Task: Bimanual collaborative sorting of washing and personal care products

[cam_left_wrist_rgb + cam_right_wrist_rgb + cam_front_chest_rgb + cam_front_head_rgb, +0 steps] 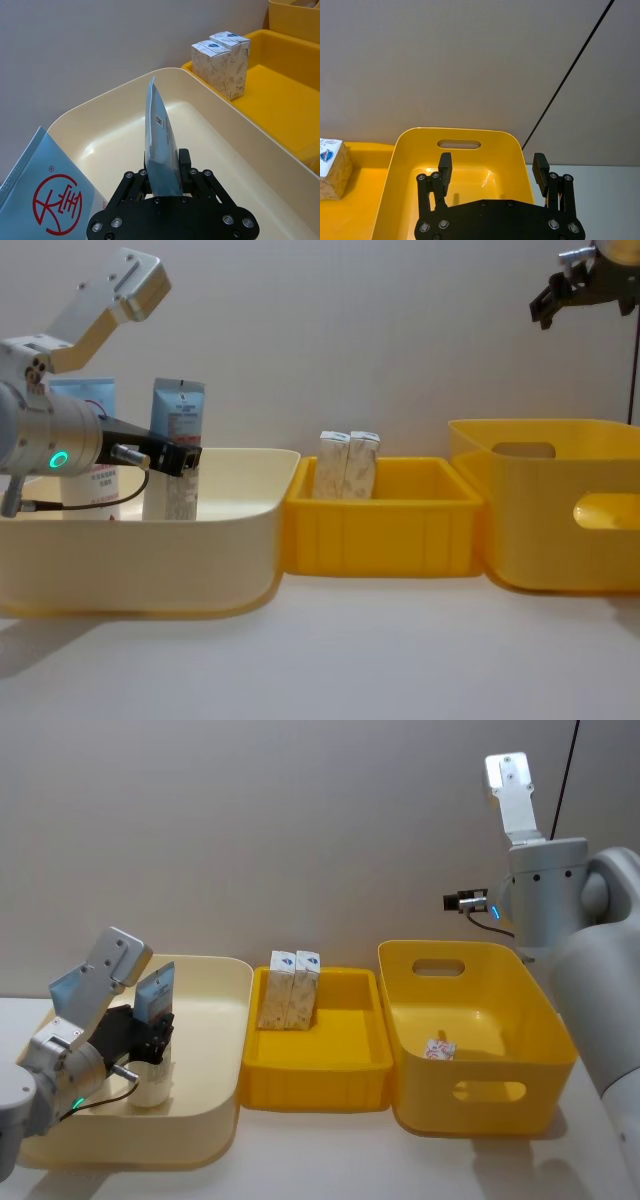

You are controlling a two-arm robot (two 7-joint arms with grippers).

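Note:
My left gripper is shut on a pale blue-and-white squeeze tube, held upright inside the cream bin. In the chest view the tube rises above the bin wall. A second tube with a red round logo stands just beside it. Two whitish speckled cartons stand upright together in the shallow yellow tray. A small red-marked carton lies on the floor of the deep yellow bin. My right gripper hangs open and empty high above that bin.
The three containers stand side by side on a white table, cream at the left, shallow yellow in the middle, deep yellow with handle cut-outs at the right. A plain wall is close behind. The table's front strip is bare.

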